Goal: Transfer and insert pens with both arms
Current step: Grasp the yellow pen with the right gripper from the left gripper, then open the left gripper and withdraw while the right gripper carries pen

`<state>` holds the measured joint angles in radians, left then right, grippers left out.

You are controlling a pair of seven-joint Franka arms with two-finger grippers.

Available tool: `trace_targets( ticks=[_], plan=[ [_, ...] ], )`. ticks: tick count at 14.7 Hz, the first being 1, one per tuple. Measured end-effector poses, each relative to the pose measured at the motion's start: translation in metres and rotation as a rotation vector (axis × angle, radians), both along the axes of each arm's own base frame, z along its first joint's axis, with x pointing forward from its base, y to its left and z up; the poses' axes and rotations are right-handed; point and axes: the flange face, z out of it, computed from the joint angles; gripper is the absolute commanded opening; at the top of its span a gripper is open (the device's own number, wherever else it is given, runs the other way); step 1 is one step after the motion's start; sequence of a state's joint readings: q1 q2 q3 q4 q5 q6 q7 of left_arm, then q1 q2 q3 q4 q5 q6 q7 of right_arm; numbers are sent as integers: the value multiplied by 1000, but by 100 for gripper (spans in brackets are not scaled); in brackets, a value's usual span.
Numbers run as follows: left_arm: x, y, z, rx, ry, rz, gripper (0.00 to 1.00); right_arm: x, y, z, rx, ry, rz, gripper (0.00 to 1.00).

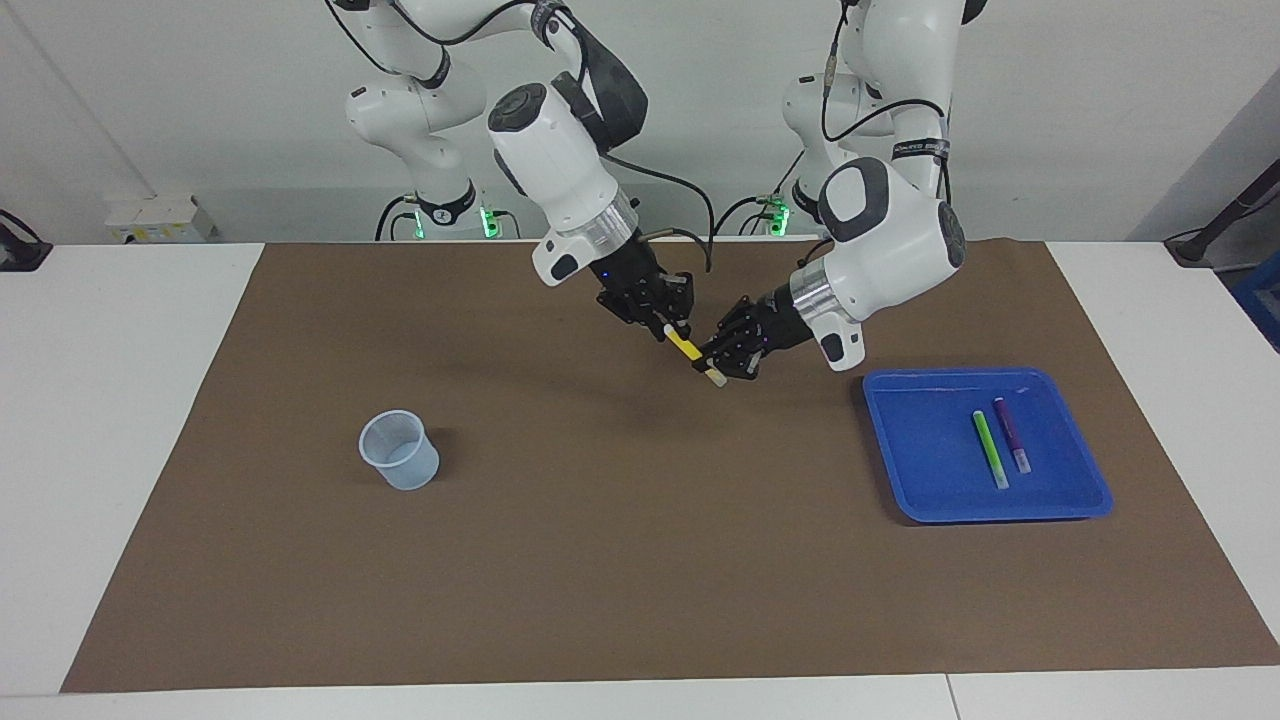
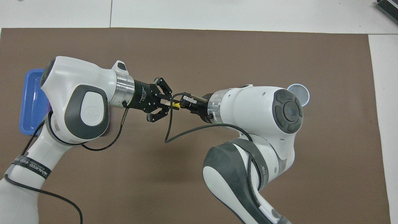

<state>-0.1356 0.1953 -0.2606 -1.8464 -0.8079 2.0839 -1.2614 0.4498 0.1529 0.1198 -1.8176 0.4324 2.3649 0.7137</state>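
Note:
The yellow pen (image 1: 688,348) hangs tilted in the air over the middle of the brown mat, its whitish cap lowest. My right gripper (image 1: 674,325) is closing on its upper end. My left gripper (image 1: 724,362) is around the pen's lower part with its fingers closed on it. In the overhead view the two grippers, left (image 2: 169,102) and right (image 2: 184,102), meet tip to tip, with a bit of the yellow pen (image 2: 175,105) between them. The green pen (image 1: 990,448) and the purple pen (image 1: 1011,433) lie side by side in the blue tray (image 1: 920,450).
The blue tray (image 2: 31,102) sits at the left arm's end of the mat, mostly hidden under the left arm in the overhead view. A translucent cup (image 1: 400,450) stands upright at the right arm's end; in the overhead view the cup (image 2: 299,93) is partly covered by the right arm.

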Motion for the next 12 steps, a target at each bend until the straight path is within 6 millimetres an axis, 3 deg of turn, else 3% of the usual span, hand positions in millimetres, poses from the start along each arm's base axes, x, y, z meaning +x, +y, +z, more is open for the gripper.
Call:
trace_targets(
  ticks=[2,5,6,7,9,10,11,12],
  plan=[
    [0,0,0,0,0,0,0,0,0,0,-1,-4,6,4],
    [0,-1,0,-2,4,4,0,0,2,4,2,-16,14,0],
    [0,-1,0,-2,5,5,7,0,2,4,0,-23,25,0],
    [0,-1,0,-2,6,6,18,0,2,4,-2,-29,36,0],
    [0,-1,0,-2,7,8,57,1,1,4,-4,-36,47,0],
    [0,-1,0,-2,7,8,87,1,1,4,-5,-37,48,0],
    [0,-2,0,-2,3,10,100,1,1,4,-5,-39,49,0],
    [1,-3,2,-3,-5,13,100,3,-1,5,-5,-45,53,0]
  ],
)
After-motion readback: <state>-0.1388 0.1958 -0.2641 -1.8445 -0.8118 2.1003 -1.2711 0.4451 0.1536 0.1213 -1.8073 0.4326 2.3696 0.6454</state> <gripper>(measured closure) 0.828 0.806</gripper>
